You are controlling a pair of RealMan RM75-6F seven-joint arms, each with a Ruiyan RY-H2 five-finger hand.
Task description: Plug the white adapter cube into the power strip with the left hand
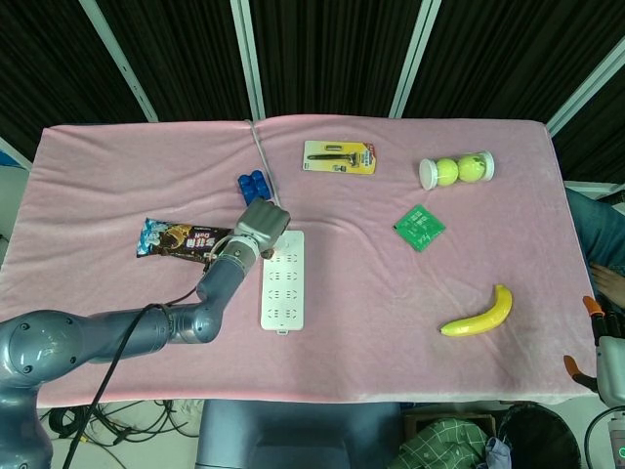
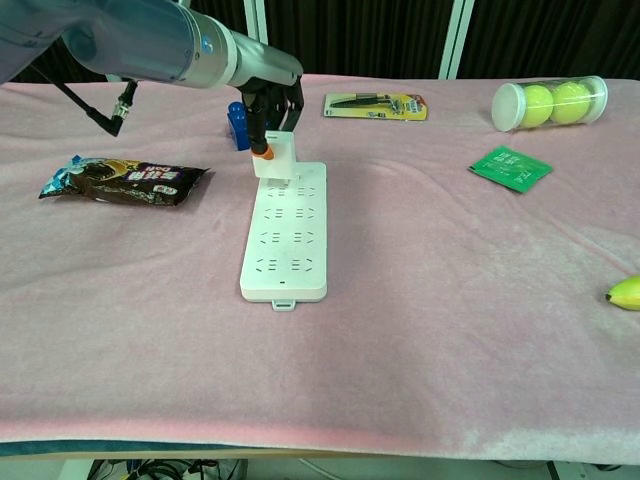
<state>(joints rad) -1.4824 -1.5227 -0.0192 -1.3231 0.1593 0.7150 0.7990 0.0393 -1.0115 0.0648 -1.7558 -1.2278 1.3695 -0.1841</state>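
A white power strip (image 1: pixel 283 279) (image 2: pixel 287 229) lies lengthwise on the pink cloth, left of centre. My left hand (image 1: pixel 258 227) (image 2: pixel 270 105) holds the white adapter cube (image 2: pixel 277 159) over the strip's far end, the cube's underside touching or just above the top sockets. In the head view the hand hides the cube. The right hand appears only at the right edge of the head view.
A snack bar wrapper (image 1: pixel 180 237) (image 2: pixel 124 181) lies left of the strip. Blue objects (image 1: pixel 252 183) (image 2: pixel 236 124) stand just behind the hand. Further right are a carded tool (image 1: pixel 339 157), a tube of tennis balls (image 1: pixel 456 170), a green packet (image 1: pixel 420 227) and a banana (image 1: pixel 480 315).
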